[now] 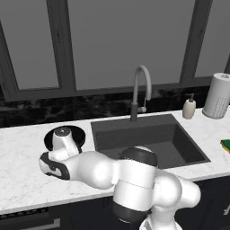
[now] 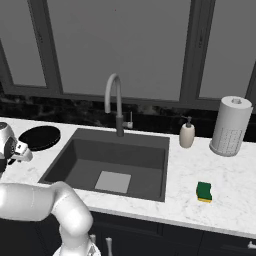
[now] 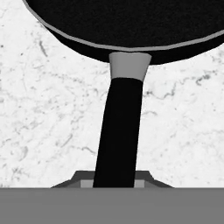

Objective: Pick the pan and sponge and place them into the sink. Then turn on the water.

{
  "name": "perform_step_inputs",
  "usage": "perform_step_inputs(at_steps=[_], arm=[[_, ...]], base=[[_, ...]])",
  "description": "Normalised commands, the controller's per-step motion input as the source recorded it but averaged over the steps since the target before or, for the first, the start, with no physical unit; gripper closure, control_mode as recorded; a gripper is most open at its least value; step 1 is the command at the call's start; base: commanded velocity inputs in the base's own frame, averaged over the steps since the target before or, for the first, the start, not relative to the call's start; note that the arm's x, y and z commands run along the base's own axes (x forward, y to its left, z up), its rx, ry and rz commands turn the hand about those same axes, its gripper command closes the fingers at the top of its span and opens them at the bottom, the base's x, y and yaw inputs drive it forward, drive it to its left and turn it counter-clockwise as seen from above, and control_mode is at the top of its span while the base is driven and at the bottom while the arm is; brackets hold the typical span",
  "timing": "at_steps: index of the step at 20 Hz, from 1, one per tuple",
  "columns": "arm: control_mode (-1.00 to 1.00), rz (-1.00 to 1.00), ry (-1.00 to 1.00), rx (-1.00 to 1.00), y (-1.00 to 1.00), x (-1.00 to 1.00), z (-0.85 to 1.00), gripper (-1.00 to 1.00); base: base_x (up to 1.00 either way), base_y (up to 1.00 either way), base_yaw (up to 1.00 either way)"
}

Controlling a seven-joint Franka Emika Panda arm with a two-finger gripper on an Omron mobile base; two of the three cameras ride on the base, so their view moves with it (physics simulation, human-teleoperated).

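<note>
The black pan (image 1: 79, 133) lies on the marble counter left of the sink (image 1: 179, 143), and from the other side the pan (image 2: 40, 137) shows left of the sink (image 2: 60, 165). My gripper (image 3: 114, 181) is at the pan's handle. In the hand view the pan's straight black handle (image 3: 120, 131) runs down between my two fingertips, which press against both of its sides. The yellow-and-green sponge (image 2: 204, 191) rests on the counter right of the basin, at the right edge in the left base view (image 1: 226, 144). No water runs from the arched grey faucet (image 2: 115, 100).
A white soap pump bottle (image 2: 187, 134) and a paper towel roll (image 2: 230, 125) stand behind the sink's right side. A dark backsplash and windows close off the back. My own arm bends low across the counter's front left.
</note>
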Motion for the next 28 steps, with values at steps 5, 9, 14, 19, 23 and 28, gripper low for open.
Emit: perform_step_inputs(at_steps=[5,9,14,19,23,28], arm=[[-1.0,0.0,0.0,0.0,-0.01,-0.02,0.1,1.0],[-1.0,-0.01,-0.01,0.0,-0.06,-0.1,0.46,1.0],[-1.0,-0.05,0.0,0.0,-0.08,-0.09,0.69,1.0],[-1.0,-0.14,0.03,0.01,-0.47,-0.13,0.52,1.0],[-1.0,-0.22,0.1,0.07,-0.9,-0.01,0.22,1.0],[-1.0,-0.34,0.1,0.05,-0.83,0.0,0.02,1.0]], base=[[0.0,0.0,0.0],[0.0,0.0,0.0],[0.0,0.0,0.0],[0.0,0.0,0.0],[0.0,0.0,0.0],[0.0,0.0,0.0]])
